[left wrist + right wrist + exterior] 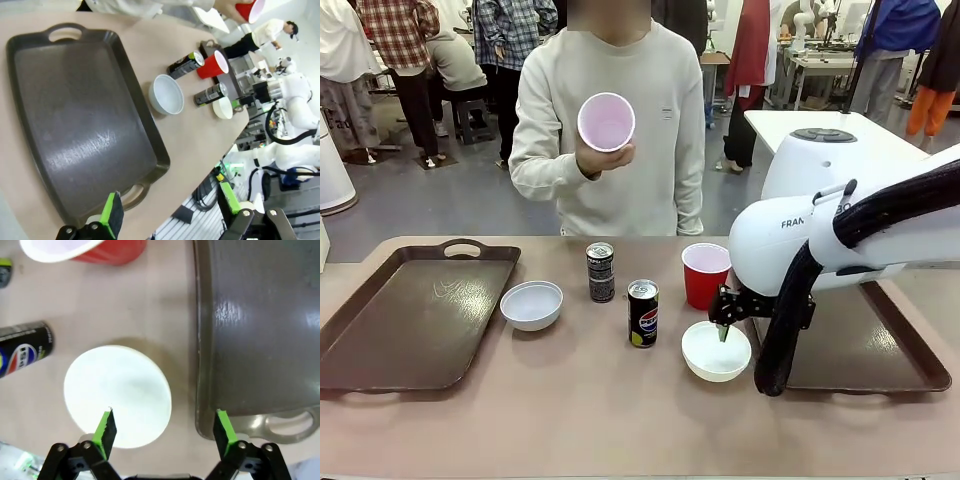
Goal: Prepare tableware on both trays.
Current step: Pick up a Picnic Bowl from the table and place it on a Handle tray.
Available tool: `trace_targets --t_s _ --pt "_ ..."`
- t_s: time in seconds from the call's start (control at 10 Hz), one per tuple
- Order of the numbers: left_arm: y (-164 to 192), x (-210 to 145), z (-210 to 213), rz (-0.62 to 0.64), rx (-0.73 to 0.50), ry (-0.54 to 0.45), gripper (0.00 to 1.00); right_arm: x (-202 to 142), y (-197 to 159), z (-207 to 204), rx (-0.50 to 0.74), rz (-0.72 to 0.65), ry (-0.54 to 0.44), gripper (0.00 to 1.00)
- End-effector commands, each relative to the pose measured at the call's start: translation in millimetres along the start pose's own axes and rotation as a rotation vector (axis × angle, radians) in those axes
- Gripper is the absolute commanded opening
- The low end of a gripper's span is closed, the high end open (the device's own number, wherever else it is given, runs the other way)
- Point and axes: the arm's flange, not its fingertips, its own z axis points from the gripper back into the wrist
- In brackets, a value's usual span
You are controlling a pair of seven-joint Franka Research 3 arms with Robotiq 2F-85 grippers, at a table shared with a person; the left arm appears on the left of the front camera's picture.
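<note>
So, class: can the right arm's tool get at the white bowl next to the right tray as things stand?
Probably yes. The right tool hangs open above the bowl, one finger over it, the other on the side of the tray. The can and red cup stand clear of it.

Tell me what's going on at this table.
The right gripper hangs open above a white bowl beside the right tray, with one finger over the bowl. The left gripper hangs open by one end of the left tray. A person across the table holds up one red cup. The other red cup, a second bowl and two cans stand between the trays. No tableware is on either tray yet.
</note>
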Motion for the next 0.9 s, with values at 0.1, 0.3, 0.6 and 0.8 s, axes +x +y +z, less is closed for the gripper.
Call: trace_targets --t_s 0.1,0.3,0.6,0.8 --pt "-0.6 -0.7 2.2 -0.001 -0.010 -0.005 1.00 10.1 13.6 -20.3 0.013 -0.002 0.012 1.00" --pt "-0.6 -0.7 2.2 -0.001 -0.010 -0.005 1.00 14.1 10.1 -24.5 0.048 0.034 0.040 0.42" --pt "-0.6 -0.7 2.2 -0.001 -0.010 -0.005 1.00 16.8 9.6 -24.8 0.048 0.034 0.043 0.00" --pt "-0.6 -0.7 2.2 -0.001 -0.010 -0.005 1.00 18.5 8.9 -23.9 0.044 0.034 0.046 0.00"
